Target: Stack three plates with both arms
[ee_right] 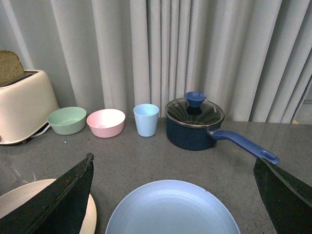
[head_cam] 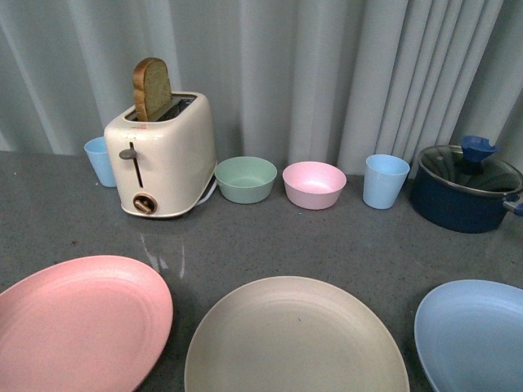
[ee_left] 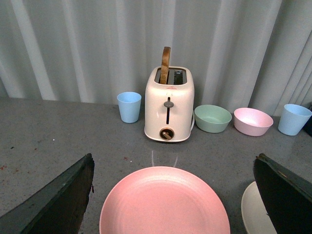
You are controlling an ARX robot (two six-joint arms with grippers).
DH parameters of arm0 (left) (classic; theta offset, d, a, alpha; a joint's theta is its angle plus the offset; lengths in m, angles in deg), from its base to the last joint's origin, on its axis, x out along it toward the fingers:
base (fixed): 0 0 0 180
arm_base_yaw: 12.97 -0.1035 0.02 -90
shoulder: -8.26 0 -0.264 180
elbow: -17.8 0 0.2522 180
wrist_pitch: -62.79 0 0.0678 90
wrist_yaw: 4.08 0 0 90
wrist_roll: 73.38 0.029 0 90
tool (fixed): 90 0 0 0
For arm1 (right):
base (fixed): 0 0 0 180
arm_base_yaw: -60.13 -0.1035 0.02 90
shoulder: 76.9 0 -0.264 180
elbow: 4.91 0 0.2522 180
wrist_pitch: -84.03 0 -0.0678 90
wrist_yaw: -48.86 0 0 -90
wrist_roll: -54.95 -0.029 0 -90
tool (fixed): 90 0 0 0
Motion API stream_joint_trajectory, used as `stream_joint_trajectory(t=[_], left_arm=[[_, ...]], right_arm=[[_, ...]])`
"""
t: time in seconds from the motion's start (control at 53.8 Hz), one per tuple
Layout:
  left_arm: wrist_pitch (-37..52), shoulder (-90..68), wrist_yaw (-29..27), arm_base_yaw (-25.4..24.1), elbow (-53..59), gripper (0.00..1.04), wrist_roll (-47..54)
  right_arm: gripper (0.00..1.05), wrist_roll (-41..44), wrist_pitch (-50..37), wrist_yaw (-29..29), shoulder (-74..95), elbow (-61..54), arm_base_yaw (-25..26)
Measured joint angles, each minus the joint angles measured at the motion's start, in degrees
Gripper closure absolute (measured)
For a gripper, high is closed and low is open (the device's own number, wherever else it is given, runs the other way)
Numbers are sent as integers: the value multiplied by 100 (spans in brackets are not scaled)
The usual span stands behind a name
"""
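Three plates lie side by side on the grey table near its front edge: a pink plate (head_cam: pixel 78 322) at the left, a beige plate (head_cam: pixel 296 339) in the middle, a light blue plate (head_cam: pixel 478 335) at the right. None touches another. Neither arm shows in the front view. In the left wrist view my left gripper (ee_left: pixel 173 195) is open and empty, its jaws spread wide on either side of the pink plate (ee_left: pixel 163 202). In the right wrist view my right gripper (ee_right: pixel 173 195) is open and empty, its jaws spread on either side of the blue plate (ee_right: pixel 170 209).
At the back stand a cream toaster (head_cam: pixel 163 151) with a bread slice, a blue cup (head_cam: pixel 100 160) behind it, a green bowl (head_cam: pixel 245 178), a pink bowl (head_cam: pixel 314 184), another blue cup (head_cam: pixel 385 180) and a dark blue lidded pot (head_cam: pixel 464 188) with a long handle (ee_right: pixel 243 144). A curtain hangs behind.
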Motion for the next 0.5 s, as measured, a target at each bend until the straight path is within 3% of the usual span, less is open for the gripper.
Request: stream_joint_trajectory(t=[0.502], left_arm=[[0,0,0,0,0,7,0]], right_arm=[[7,0,0,0,0,0,0]])
